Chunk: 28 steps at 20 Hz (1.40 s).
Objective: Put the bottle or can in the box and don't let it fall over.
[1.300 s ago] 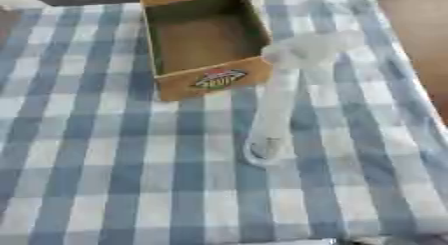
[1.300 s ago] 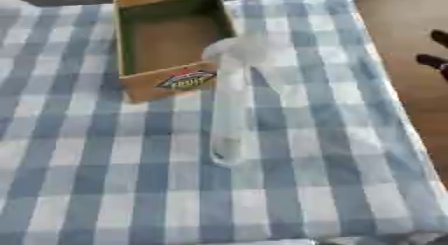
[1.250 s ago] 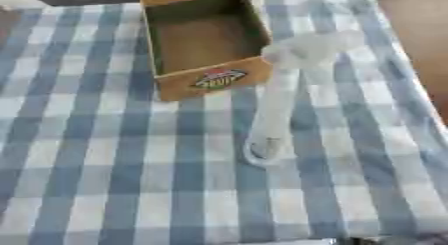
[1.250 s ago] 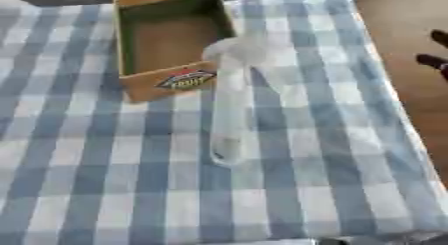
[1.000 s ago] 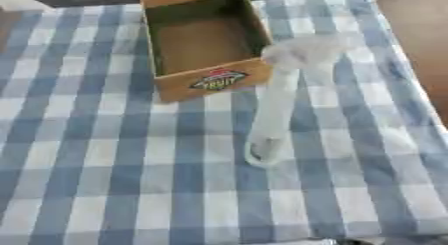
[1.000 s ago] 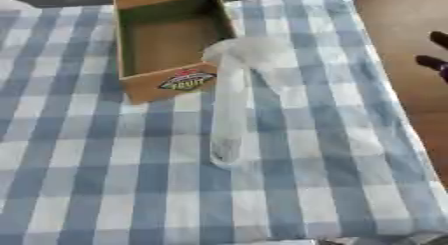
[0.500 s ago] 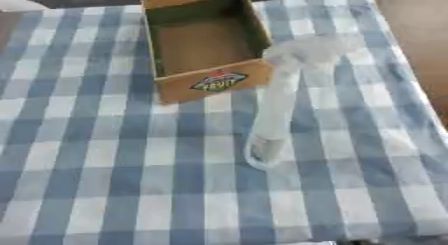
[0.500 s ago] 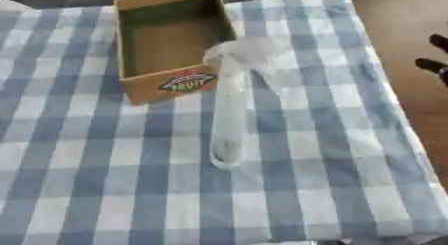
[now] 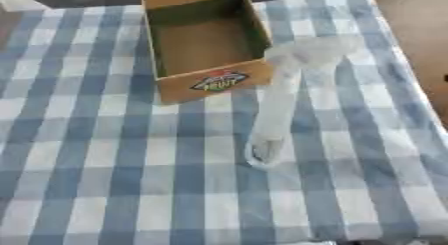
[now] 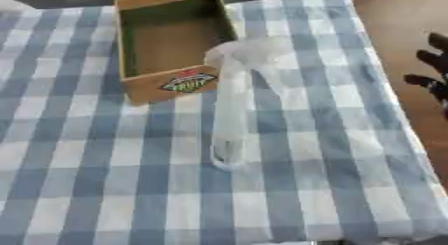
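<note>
On the checked cloth [image 9: 105,154], clear bottle [image 9: 278,106] upright, well apart from right-hand fingers [image 10: 430,64].

Clear bottle [image 9: 278,106] stands upright on checked cloth [image 9: 105,179], just beside open cardboard box [image 9: 204,43], w/ nothing inside.

The clear plastic bottle [image 9: 284,96] stands upright on the checked tablecloth [image 9: 105,179], just beside the near right corner of the open cardboard box [image 9: 203,44]. The box's walls close off its far left side. Cloth lies bare on its near side and right, toward the right hand [image 10: 432,69] at the table's edge.
</note>
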Tool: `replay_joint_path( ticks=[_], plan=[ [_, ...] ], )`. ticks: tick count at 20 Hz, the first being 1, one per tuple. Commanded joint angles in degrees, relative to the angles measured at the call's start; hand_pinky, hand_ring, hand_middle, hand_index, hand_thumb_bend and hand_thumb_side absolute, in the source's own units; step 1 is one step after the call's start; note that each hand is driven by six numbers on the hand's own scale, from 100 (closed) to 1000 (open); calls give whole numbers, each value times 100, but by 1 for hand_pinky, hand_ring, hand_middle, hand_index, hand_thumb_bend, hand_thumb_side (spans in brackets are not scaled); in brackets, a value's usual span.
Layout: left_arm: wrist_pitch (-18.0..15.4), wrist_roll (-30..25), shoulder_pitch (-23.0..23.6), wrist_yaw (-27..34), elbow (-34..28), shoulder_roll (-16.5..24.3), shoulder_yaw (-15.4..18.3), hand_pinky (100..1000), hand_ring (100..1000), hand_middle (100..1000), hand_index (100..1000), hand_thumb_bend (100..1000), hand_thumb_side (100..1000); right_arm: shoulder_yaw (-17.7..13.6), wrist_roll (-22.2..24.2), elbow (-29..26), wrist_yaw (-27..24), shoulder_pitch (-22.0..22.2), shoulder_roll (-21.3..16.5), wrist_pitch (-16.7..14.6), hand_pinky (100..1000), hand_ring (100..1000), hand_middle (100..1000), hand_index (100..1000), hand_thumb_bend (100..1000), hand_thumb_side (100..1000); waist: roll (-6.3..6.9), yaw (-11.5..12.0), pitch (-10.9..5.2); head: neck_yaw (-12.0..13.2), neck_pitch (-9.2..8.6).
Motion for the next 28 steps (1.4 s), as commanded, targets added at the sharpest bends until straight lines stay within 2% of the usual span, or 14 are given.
replay_joint_path(
  ticks=[1,10,17,28],
  plan=[
    [-11,3,-29,-30,-91,160,31,1000,510,712,863,646,406,117,180,-201,201,58,-348,-26,812,976,1000,936,100,771,-15,7,-89,-27,-83],
    [-8,-16,-36,-24,-88,154,15,1000,511,712,862,647,406,506,551,-232,334,101,-445,7,812,978,1000,945,100,763,-17,33,-84,-61,-125],
    [-4,-32,-40,-18,-86,146,5,1000,512,712,862,646,405,667,569,-159,269,-92,-389,165,809,978,1000,942,100,742,-29,52,-85,-76,-135],
    [4,-48,-52,-12,-85,135,-9,1000,513,711,862,646,405,1038,716,2,543,-399,-222,379,812,995,1000,938,100,706,-50,80,-81,-101,-141]
  ],
)
